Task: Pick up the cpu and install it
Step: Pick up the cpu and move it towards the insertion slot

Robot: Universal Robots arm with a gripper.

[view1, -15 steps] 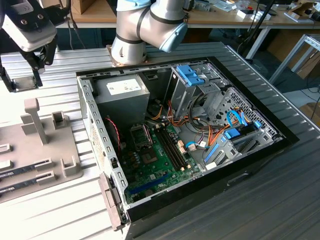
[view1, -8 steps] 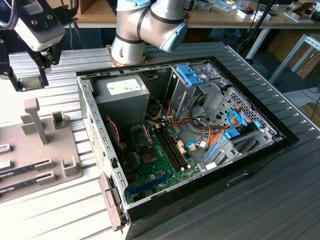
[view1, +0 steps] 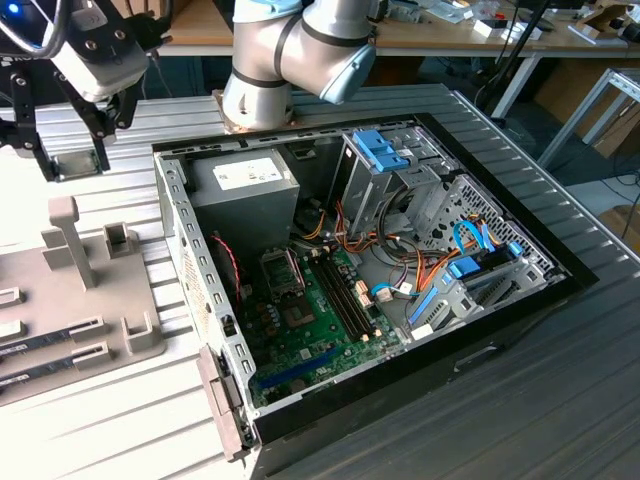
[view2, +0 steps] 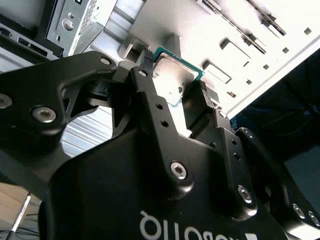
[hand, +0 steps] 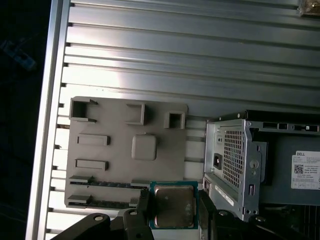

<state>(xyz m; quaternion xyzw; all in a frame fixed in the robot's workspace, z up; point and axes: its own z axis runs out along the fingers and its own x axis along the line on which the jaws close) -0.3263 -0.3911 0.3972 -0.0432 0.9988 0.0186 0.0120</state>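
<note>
My gripper (view2: 172,77) is shut on the cpu (view2: 171,74), a small flat square chip with a silvery top and a thin green rim. A black finger (view2: 146,62) presses on each of two opposite edges. In the first wrist view the cpu (hand: 173,205) hangs in the air above the near edge of the grey parts tray (hand: 125,150). In the exterior view the gripper (view1: 72,160) is raised at the far left, beside the open computer case (view1: 400,380). The motherboard's socket (view1: 278,268) lies inside the case.
The grey power-supply box (view1: 245,185) fills the case's back corner, with a drive cage (view1: 385,175) and orange cables beside it. Long memory sticks (view1: 50,335) lie in the grey tray (view1: 120,340) on the ribbed metal table (view1: 120,420). The arm's base (view1: 260,95) stands behind the case.
</note>
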